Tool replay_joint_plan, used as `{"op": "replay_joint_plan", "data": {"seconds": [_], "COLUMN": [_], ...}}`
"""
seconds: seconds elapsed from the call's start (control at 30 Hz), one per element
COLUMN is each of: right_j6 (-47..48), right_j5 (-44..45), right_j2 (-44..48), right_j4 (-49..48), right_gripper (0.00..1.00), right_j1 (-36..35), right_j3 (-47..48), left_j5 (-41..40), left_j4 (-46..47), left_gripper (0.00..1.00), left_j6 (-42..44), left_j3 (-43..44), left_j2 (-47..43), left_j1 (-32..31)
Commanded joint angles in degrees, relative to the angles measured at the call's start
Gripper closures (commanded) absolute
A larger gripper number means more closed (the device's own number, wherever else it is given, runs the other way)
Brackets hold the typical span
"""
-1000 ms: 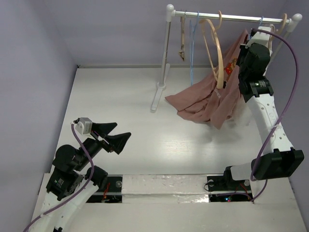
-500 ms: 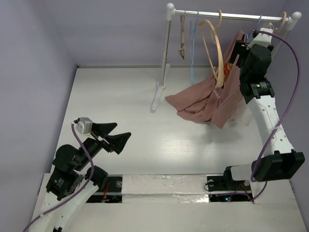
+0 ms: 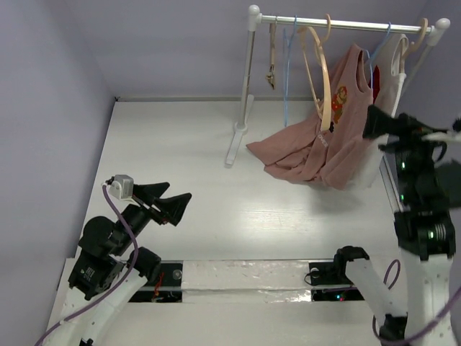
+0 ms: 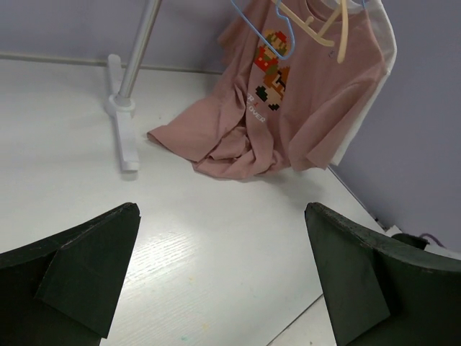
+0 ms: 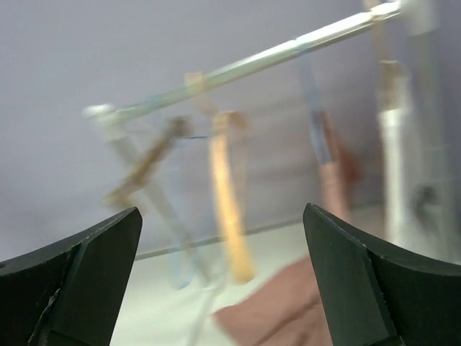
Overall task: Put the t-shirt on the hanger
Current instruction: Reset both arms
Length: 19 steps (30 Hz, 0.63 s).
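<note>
The dusty-pink t-shirt (image 3: 344, 119) with its pixel print hangs from the rail at the back right, and its lower half lies bunched on the table (image 3: 216, 209). The light-blue wire hanger (image 3: 374, 59) sits in its neck and hooks over the rail. My right gripper (image 3: 407, 130) is open and empty, just right of the shirt and nearer than it, not touching. Its wrist view is blurred, showing the rail and the pink t-shirt (image 5: 288, 313) beyond the right gripper (image 5: 223, 281). My left gripper (image 3: 167, 202) stands open and empty at the near left. The left wrist view shows the t-shirt (image 4: 302, 108).
A white rail stand (image 3: 245, 86) carries tan wooden hangers (image 3: 325, 79), a spare blue wire hanger (image 3: 287, 68) and a white shirt (image 3: 395, 61) behind the pink one. Purple walls close in the left, back and right.
My right gripper opened and let go at the top of the shirt by the rail. It then drew back toward the near right. The shirt stays hanging. The left arm barely moved.
</note>
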<state>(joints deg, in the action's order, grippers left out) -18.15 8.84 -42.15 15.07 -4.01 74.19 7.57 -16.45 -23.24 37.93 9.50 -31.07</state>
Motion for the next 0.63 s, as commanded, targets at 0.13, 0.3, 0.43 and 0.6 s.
{"op": "replay_joint_plan", "data": {"seconds": [0.13,0.3,0.43,0.6], "right_j6": [-15.59,-12.19,-8.23,-5.76], "right_j5": [-28.00,-26.25,-23.96,-23.17], "right_j2": [24.90,32.65,34.85,36.52], "right_j4": [-4.00,2.84,8.65,9.10], "right_gripper": [0.00,0.00,0.00,0.00], "right_j1": [0.41,0.41,0.41,0.41], "right_j3": [-17.49,-16.10,-13.29,-15.47], "left_j5": [-5.11,-10.20,-12.23,-17.59], "left_j4": [1.33,1.77,2.74,4.58], "left_gripper": [0.01,0.01,0.01,0.01], "left_j6": [-1.19,-0.31,-0.92,-3.29], "left_j3": [5.65,9.26,9.97,8.21], "left_j2": [1.04,5.00,6.41,5.71], "left_j1": [-0.31,-0.31,-0.31,-0.31]}}
